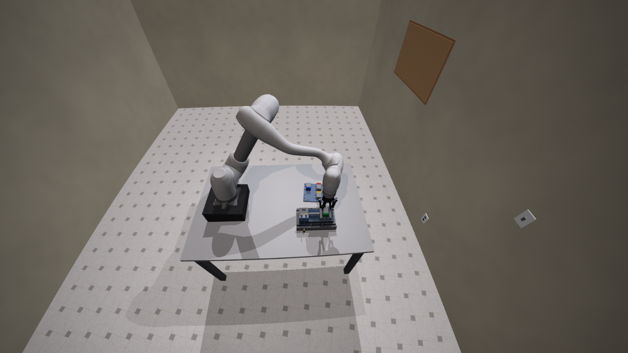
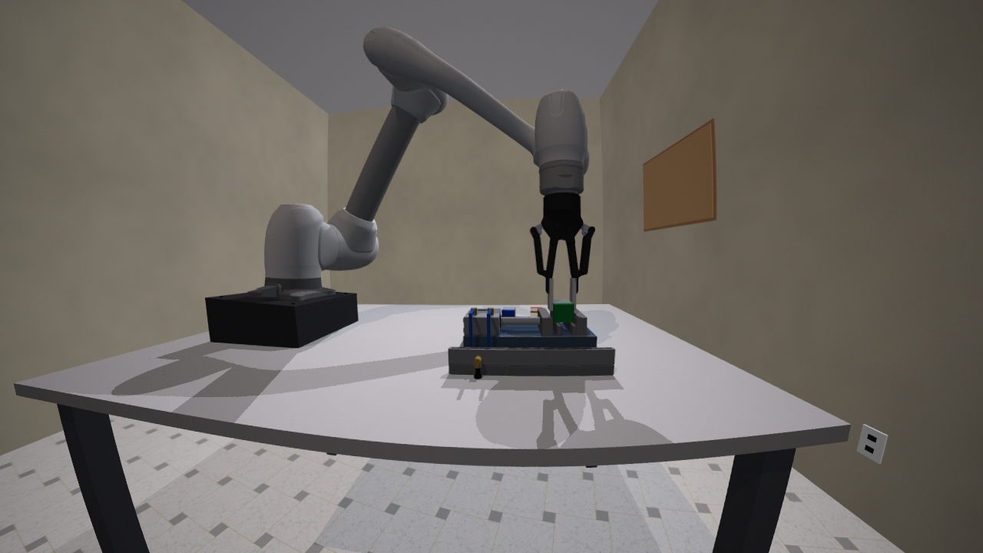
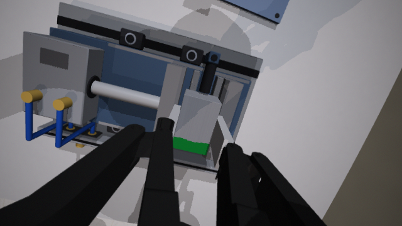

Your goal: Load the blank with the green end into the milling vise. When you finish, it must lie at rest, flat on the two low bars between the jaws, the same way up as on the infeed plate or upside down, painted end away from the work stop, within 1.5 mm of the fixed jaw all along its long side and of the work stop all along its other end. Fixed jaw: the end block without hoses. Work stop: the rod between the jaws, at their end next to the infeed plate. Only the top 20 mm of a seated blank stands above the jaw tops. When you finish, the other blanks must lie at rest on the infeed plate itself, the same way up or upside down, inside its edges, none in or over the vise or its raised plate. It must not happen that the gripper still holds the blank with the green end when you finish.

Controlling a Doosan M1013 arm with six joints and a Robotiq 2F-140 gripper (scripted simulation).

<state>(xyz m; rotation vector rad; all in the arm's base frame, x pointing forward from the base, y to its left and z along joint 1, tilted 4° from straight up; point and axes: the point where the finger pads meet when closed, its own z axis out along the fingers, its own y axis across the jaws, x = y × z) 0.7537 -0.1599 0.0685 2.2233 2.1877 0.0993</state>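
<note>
Right of centre on the table (image 2: 687, 405), the tool (image 2: 562, 294) hangs straight down over the milling vise (image 2: 529, 359), its fingers drawn in and clamped on the blank with the green end (image 3: 196, 117). From the wrist camera, that blank sits mid-frame between the vise's two jaw blocks, its grey body running up the picture toward the dark work stop (image 3: 207, 78) and its green band at the lower end, nearest the camera. A pale finger pad (image 3: 174, 114) presses each long side. Whether the blank's far end touches the stop cannot be told. At the left of that view stands the grey end block (image 3: 59, 78) with blue hoses (image 3: 58, 132). Above the vise in the top view lies the infeed plate (image 1: 305, 196), carrying other blanks with blue, yellow and red ends.
</note>
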